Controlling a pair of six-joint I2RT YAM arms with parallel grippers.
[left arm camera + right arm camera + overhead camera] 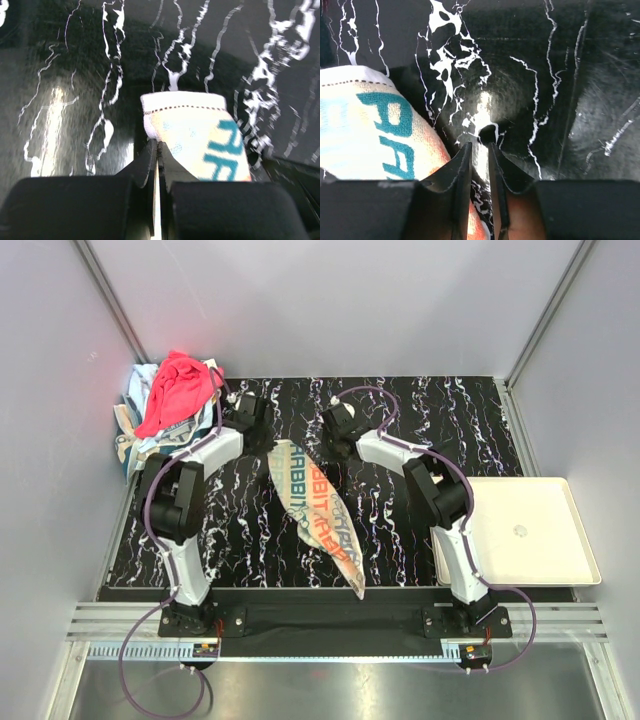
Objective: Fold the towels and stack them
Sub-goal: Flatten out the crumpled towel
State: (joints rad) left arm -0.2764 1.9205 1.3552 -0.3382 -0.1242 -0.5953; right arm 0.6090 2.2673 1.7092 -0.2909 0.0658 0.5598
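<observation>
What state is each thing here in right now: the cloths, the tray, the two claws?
lettered towel: bunched into a long strip, lying diagonally, not folded.
red towel: crumpled on top of the far-left pile.
pile: rumpled heap, unfolded.
tray: flat, no towel on it.
left gripper: shut at the lettered towel's corner; pinching cloth or not, unclear.
right gripper: a sliver open, nothing between its tips.

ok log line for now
left gripper shut at lettered towel corner | right gripper narrowly open, empty, beside it | other towels piled left
</observation>
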